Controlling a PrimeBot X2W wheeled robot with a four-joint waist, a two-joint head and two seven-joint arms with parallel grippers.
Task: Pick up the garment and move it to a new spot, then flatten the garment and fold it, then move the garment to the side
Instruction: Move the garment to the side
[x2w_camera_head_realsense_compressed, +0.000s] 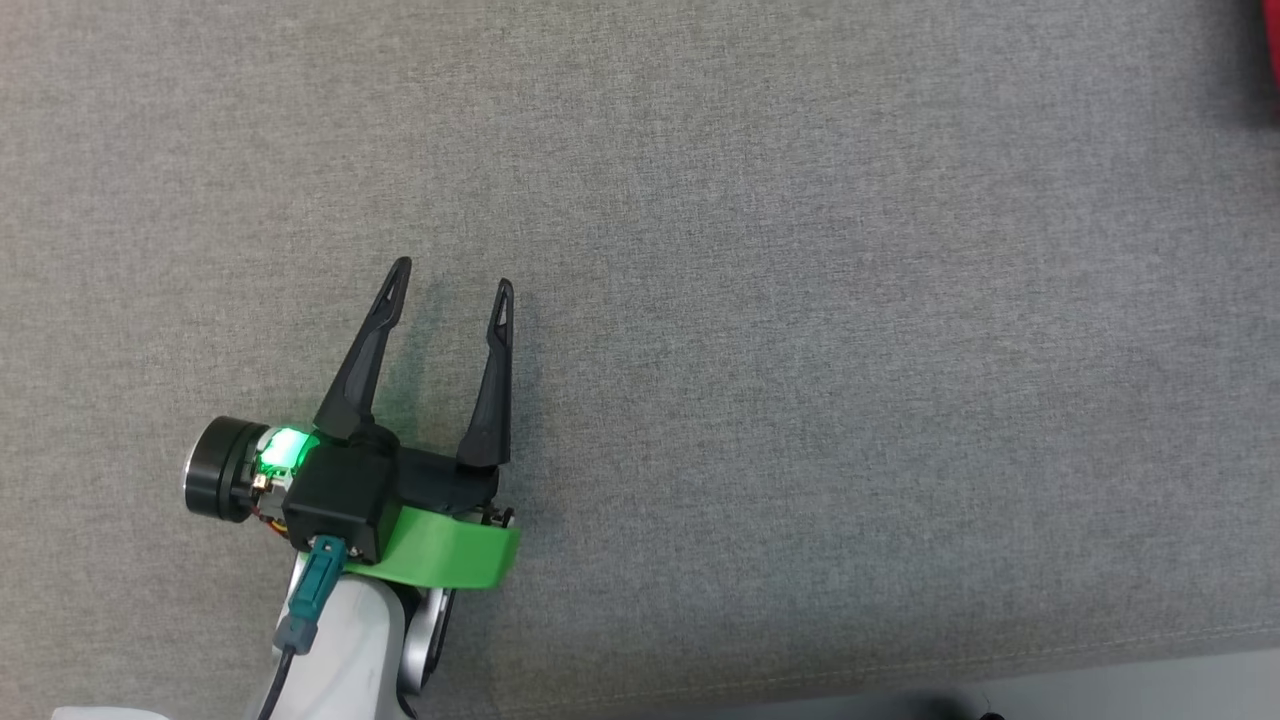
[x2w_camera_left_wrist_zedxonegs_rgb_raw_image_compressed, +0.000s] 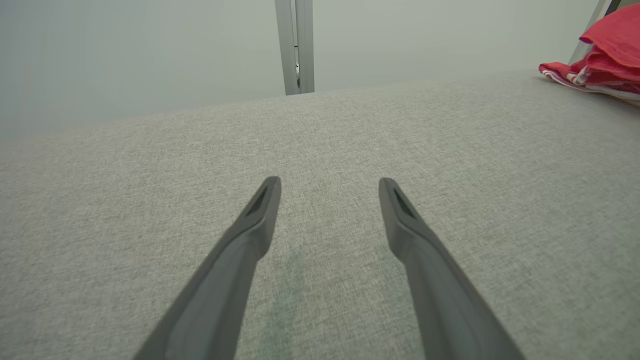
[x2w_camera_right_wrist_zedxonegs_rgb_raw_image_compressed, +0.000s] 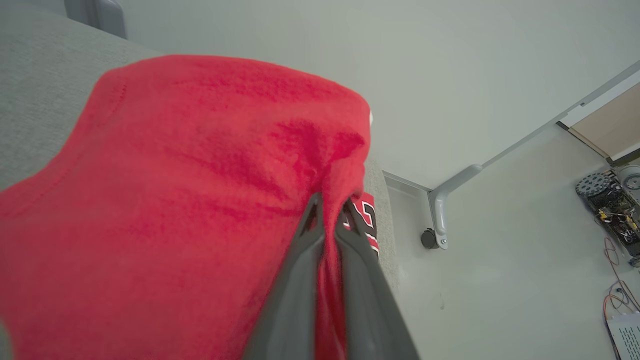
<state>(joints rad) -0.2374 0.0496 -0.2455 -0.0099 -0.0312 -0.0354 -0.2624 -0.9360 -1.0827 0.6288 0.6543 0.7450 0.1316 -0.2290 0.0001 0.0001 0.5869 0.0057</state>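
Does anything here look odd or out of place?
Only the red garment: it sits folded in a layered bundle near the edge of the grey surface, pinched in the right gripper. Nothing looks spilled or damaged.

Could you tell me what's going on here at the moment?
The robot is working on a red garment lying on a grey fabric surface. Its right tool is shut on a fold of the garment near the surface's edge. Its left tool is open and empty over bare fabric, away from the garment. The garment is already folded into a bundle.

garment (x2w_camera_left_wrist_zedxonegs_rgb_raw_image_compressed: 611, 47) cropped at edge, underside hidden
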